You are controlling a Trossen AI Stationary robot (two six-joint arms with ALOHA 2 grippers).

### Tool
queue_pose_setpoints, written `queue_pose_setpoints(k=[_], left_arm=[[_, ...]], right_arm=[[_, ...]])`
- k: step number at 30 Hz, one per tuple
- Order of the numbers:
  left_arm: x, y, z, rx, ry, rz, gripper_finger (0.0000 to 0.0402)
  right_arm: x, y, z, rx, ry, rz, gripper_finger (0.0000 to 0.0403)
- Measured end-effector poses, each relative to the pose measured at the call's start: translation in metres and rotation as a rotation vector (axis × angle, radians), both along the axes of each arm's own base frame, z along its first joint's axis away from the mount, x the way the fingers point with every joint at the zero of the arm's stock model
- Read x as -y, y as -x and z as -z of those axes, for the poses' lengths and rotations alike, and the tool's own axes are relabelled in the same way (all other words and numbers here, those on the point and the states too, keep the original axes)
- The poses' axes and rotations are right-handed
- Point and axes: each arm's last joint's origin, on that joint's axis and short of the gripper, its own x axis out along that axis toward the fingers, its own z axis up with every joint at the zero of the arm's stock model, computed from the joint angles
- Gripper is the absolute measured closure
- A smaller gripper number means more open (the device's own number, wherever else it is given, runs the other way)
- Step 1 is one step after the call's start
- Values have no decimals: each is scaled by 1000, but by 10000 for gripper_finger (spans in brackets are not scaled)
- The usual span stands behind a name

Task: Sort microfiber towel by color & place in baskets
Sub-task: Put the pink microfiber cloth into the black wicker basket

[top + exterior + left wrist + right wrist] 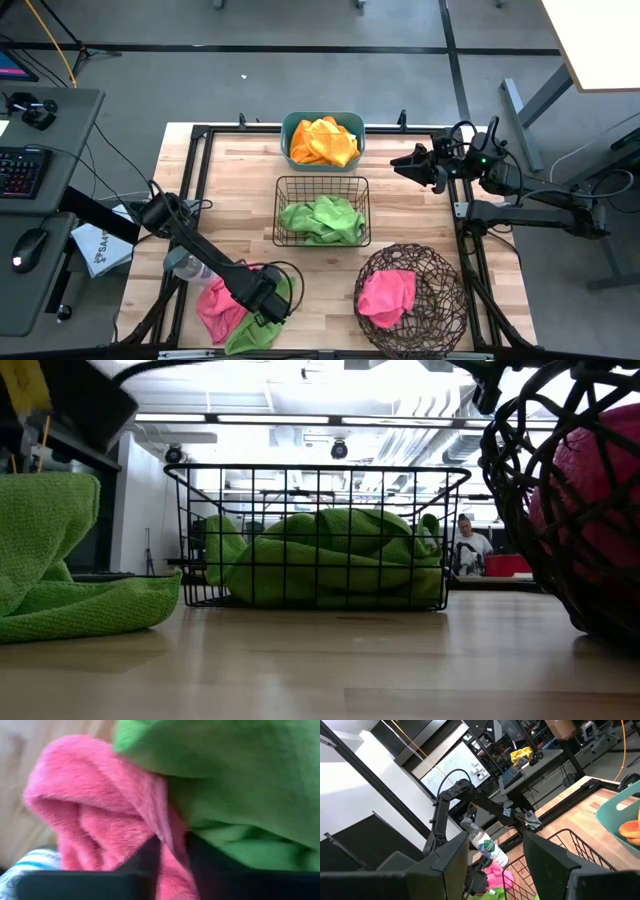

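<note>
A hot pink towel [215, 305] and a lime green towel [255, 332] lie bunched together on the table's near left part; the green one [60, 580] shows humped up in the low view. My left gripper [268, 305] is down on this pile, shut on the pink towel [90, 810], with the green towel [240, 780] lying over it. The teal tub [345, 122] holds orange towels [322, 142]. The black wire basket [322, 185] holds green towels [322, 220]. The round twig basket [440, 290] holds a pink towel [385, 292]. My right gripper [412, 165] waits open at the far right. My left gripper pinches a fold of the pink towel [172, 837] between its two fingers [147, 857], coming from above and slanting down. The towel rests on the table. The green towel lies against the outer side of one finger [205, 862]. How many layers are held I cannot tell.
A clear bottle [185, 265] stands on the table just left of the pile, under the left arm. Bare wood shows between the pile and the twig basket. A black metal frame [205, 135] runs around the table. A person [468, 545] sits far off in the room.
</note>
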Motion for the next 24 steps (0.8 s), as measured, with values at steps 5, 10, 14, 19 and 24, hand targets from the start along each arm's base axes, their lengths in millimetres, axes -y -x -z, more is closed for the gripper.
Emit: queue_pose_setpoints(k=[5, 10, 14, 19, 24], left_arm=[[-7, 6, -28, 35, 28, 38, 394], [-40, 20, -123, 273, 38, 18, 400], [-80, 33, -200, 574, -37, -30, 401], [-118, 21, -254, 804, -156, 85, 401], [-133, -33, -262, 905, -214, 289, 401]], right_arm=[[0, 0, 0, 0, -2, 0, 219], [1, 0, 0, 1, -3, 20, 219], [2, 0, -3, 33, 3, 77, 219], [2, 2, -15, 156, 12, 100, 219], [1, 7, -29, 297, 28, 91, 219]])
